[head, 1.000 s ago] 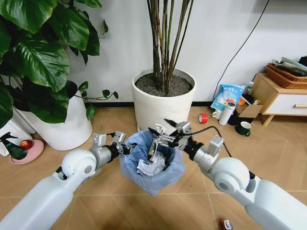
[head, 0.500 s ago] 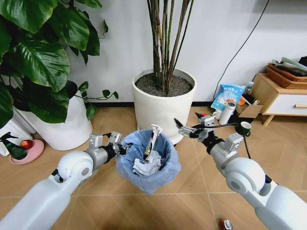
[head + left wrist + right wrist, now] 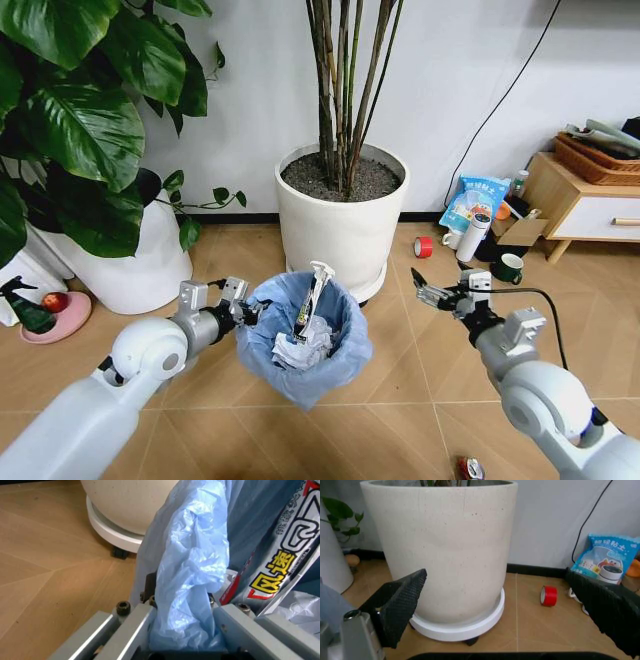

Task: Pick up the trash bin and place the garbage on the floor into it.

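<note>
- The light tan chevron wood-look floor [image 3: 400, 400] carries a large white round plant pot [image 3: 340, 215].
- The small round trash bin lined with crinkly light blue plastic [image 3: 305, 335] hangs just in front of that pot, clear of the floor.
- The left gripper [image 3: 243, 310] is clamped on the bin's bag-covered rim.
- The right gripper [image 3: 428, 292], jaws spread and empty, hovers to the bin's right.
- The long silvery wrapper [image 3: 310, 300] stands upright in the bin beside crumpled white paper wads [image 3: 300, 348].

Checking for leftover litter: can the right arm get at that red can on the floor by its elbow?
Probably yes: the right gripper is open and empty, and bare floor surrounds the red can, though it lies close under the arm.
</note>
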Robot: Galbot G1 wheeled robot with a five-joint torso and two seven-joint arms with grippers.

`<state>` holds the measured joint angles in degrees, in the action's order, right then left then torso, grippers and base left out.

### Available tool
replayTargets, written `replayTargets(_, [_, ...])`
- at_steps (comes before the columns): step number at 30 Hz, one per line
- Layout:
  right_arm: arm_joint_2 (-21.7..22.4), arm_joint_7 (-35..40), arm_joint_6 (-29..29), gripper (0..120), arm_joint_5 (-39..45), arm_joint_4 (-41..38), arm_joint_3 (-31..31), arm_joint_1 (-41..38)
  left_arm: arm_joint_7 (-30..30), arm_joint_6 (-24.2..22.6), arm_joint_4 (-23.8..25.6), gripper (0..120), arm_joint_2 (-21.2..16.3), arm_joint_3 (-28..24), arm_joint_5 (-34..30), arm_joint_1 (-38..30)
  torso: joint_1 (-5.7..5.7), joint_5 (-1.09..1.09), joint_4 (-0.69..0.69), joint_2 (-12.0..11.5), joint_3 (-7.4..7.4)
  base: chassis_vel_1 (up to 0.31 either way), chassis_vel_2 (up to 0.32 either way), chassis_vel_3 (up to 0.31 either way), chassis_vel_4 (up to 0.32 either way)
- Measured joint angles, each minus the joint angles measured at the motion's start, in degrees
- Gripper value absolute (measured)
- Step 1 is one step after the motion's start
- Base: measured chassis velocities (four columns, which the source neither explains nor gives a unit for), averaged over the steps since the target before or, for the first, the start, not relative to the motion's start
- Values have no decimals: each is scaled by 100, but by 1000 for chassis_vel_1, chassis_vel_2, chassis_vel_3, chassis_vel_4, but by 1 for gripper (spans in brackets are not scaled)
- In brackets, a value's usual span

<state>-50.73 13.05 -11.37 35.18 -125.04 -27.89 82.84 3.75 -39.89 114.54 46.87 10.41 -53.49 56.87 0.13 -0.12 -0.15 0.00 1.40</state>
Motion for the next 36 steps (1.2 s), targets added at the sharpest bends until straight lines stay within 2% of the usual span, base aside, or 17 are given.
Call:
replayTargets(12, [-133,-15,8,100,-101,-105,-45,210,-10,5,48,1,-40,17,5,49,1,1,1,0,0,19,-14,-18,15])
replayTargets(36, [-367,-168,92,100,-358,-287,-285,799,-45,18,142,1,-17,19,62,143,0,2,0,0,1,66,-69,-78,76])
